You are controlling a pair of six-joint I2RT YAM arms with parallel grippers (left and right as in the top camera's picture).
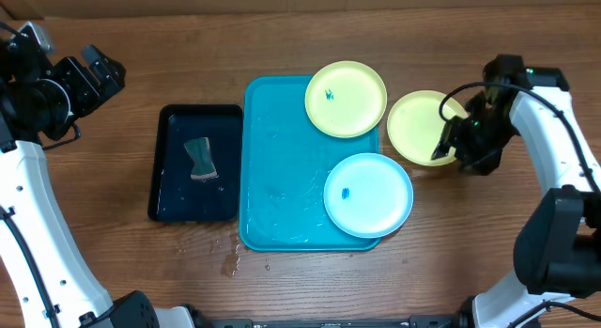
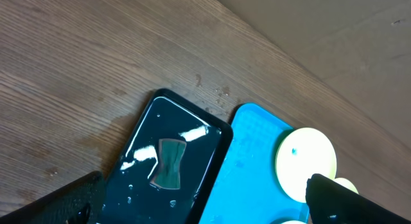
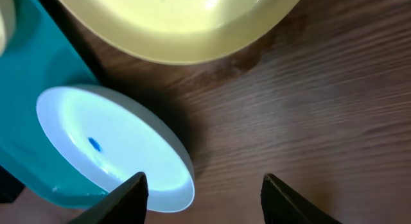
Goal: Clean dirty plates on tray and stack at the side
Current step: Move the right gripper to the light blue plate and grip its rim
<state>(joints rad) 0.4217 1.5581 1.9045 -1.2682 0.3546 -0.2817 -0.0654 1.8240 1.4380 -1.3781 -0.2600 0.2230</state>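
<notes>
One yellow plate (image 1: 346, 99) and the cyan plate (image 1: 368, 195) sit on the blue tray (image 1: 282, 168), both overlapping its right rim — the second yellow plate (image 1: 418, 126) lies on the table (image 1: 460, 257) just beside it. The right gripper (image 1: 449, 142) is at that plate's right edge, fingers apart and empty. The left gripper (image 1: 94, 70), far left, is spread wide, holding nothing.

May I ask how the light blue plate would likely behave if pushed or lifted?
The light blue plate looks like thin plastic, so probably light and stiff. It overhangs the tray rim, so a push may tip it. The tray looks wet, so it may slide.
</notes>
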